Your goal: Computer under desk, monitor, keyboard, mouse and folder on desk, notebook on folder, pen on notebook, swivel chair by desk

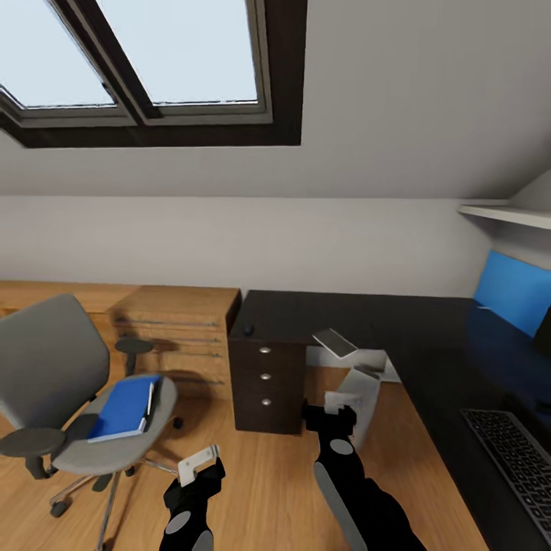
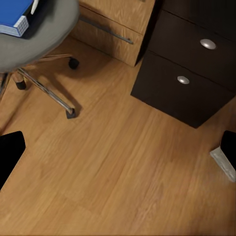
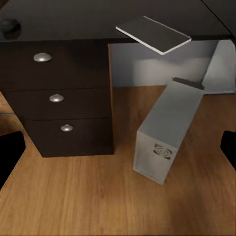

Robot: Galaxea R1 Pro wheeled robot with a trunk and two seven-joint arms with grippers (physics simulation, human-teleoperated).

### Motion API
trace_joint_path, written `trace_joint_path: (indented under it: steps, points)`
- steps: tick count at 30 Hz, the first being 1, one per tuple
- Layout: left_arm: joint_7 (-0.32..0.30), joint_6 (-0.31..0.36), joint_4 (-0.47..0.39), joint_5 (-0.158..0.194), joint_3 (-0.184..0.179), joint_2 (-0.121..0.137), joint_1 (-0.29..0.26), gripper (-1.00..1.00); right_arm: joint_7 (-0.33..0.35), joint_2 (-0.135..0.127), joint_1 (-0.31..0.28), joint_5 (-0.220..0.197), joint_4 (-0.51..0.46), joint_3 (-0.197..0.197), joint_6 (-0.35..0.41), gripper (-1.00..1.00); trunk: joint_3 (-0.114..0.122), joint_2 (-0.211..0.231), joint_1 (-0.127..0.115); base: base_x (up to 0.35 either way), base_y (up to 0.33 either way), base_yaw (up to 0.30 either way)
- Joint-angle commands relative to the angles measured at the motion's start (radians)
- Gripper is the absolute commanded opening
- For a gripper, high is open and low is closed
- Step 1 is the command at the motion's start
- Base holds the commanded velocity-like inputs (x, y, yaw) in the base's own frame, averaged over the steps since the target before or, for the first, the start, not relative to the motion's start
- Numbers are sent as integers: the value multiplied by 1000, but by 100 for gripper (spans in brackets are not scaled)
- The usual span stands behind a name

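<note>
The grey swivel chair (image 1: 57,383) stands on the floor at the left, with a blue folder (image 1: 122,407) on its seat and a pen (image 1: 149,399) lying along the folder's edge. Left of the dark desk (image 1: 398,321) top sits a small black mouse (image 1: 249,330). A flat grey notebook (image 1: 337,342) overhangs the desk's front edge. Under the desk leans the grey computer tower (image 1: 361,394). The keyboard (image 1: 516,459) and the blue-screened monitor (image 1: 509,295) are at the right. My left gripper (image 1: 200,468) and right gripper (image 1: 330,409) hang open over the floor, holding nothing.
A dark drawer unit (image 1: 264,379) with three knobs fills the desk's left end, and a wooden cabinet (image 1: 180,329) stands beside it against the wall. Bare wood floor (image 2: 123,167) lies between chair and desk. A white shelf (image 1: 505,213) hangs at the upper right.
</note>
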Motion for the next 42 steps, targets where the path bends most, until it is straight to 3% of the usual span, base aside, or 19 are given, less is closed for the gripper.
trace_joint_path:
  steps: [1,17,20,42]
  points:
    - [7,5,-1,3,-2,0,-1,100,-7,-1,-1,-6,-2,2,4,100,-1,-1,1,326,0,74]
    - [9,5,0,3,-2,1,-1,100,-2,0,-1,-8,9,43,4,100,-2,-1,1,326,0,19]
    - [10,5,0,3,-2,0,-1,100,-3,1,-1,-7,11,69,-4,100,-3,-1,1,326,0,197]
    - [11,3,23,0,-3,-2,-1,100,-3,-4,-1,-6,12,110,-16,100,-22,-1,1,326,0,212]
